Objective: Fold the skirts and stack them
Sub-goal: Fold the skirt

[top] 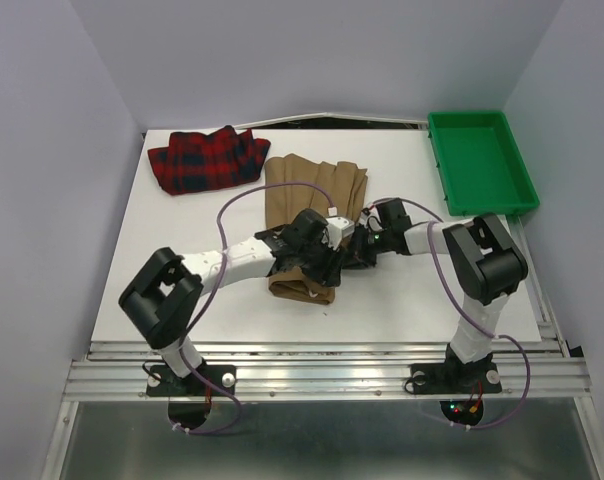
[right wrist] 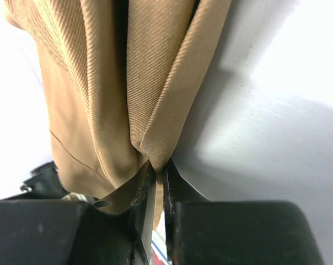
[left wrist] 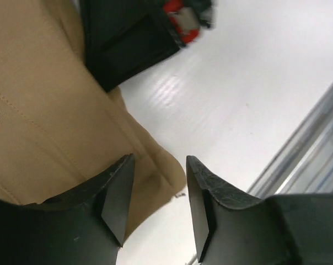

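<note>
top: tan skirt (top: 312, 190) mid-tabletop (top: 182, 260), plaid skirt (top: 207, 160) far left, green tray (top: 480, 160) far right, both arms meeting at tan skirt's near end | left wrist: left fingers (left wrist: 119, 193) apart over tan skirt's corner | right wrist: right fingers (right wrist: 180, 193) clamped on a tan skirt fold

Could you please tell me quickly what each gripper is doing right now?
Left gripper: open, holding nothing.
Right gripper: shut on the tan skirt.
</note>
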Robot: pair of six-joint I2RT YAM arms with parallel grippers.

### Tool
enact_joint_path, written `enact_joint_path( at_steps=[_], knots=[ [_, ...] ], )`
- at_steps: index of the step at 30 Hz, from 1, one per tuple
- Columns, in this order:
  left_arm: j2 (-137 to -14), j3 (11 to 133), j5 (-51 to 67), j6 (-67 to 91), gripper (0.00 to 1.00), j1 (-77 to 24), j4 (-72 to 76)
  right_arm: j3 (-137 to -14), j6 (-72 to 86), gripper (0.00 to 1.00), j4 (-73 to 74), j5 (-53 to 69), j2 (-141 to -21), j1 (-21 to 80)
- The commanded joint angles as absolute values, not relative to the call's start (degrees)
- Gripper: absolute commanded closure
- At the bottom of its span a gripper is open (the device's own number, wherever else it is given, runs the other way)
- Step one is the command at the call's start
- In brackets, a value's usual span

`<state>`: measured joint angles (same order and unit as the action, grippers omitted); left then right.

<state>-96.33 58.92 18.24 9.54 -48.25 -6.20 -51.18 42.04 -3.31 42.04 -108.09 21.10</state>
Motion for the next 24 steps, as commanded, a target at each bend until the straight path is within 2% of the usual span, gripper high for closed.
enact_joint_path(
  at_steps=[1,2,3,5,6,7,9,12,13,16,17,19,20,22,23,24],
  knots=[
    [-85.01,57.66,24.26,4.49,0.41,-48.25,-4.56,-55.36,35.7,0.84,6.14,39.11,-105.3,21.62],
    [-83.34,57.22,25.48,3.7,0.38,-48.16,-5.01,-56.15,34.03,0.82,7.98,37.81,-104.6,21.62],
    [-80.01,56.87,26.27,2.04,0.36,-47.99,-5.88,-57.21,32.97,0.74,11.22,37.01,-102.85,21.62],
    [-76.48,55.64,26.37,0.97,0.28,-47.55,-6.33,-58.53,29.63,0.63,15.1,35.77,-101.35,21.62],
    [-73.16,55.03,26.63,0.36,0.25,-47.11,-6.24,-59.84,28.05,0.45,18.6,35.95,-100.38,20.93],
    [-71.73,54.5,27.41,0.35,0.2,-46.24,-6.15,-60.72,26.47,0.4,20.72,36.12,-100.11,20.05],
    [-69.27,52.65,31.62,0.35,0.12,-41.5,-5.37,-62.83,21.03,0.39,25.29,35.07,-99.93,19.17],
    [-66.19,49.84,35.76,0.7,0.16,-34.29,-4.31,-67.14,14.61,0.41,33.64,33.75,-98.97,17.84],
    [-66.27,48.53,36.47,0.7,0.18,-32.8,-4.05,-68.98,12.24,0.41,34.1,33.84,-97.83,17.84],
    [-68.72,46.07,40.51,0.44,0.34,-28.66,-3.08,-72.41,11.94,0.42,32.27,37.58,-96.24,17.84],
    [-69.69,45.53,42.17,0.7,0.45,-28.22,-2.29,-73.38,13.08,0.42,30.78,39.18,-96.33,17.84],
    [-73.54,44.13,44.46,3.42,0.58,-27.86,0.25,-75.23,17.37,0.41,25.96,41.65,-97.29,17.84],
    [-75.3,43.69,46.91,4.99,0.7,-27.77,2.18,-77.5,18.62,0.4,24.27,44.27,-98.16,17.84],
    [-81.26,43.16,50.08,10.68,0.83,-27.34,4.65,-80.23,22.39,0.4,21.2,47.87,-102.2,17.84],
    [-83.65,42.55,50.1,13.07,0.83,-27.07,5.79,-81.38,23.8,0.4,19.96,47.9,-103.61,17.84],
    [-85.93,42.02,53.32,15.1,0.92,-26.9,8.32,-83.3,25.04,0.4,17.6,49.21,-106.58,17.84]
  ],
)
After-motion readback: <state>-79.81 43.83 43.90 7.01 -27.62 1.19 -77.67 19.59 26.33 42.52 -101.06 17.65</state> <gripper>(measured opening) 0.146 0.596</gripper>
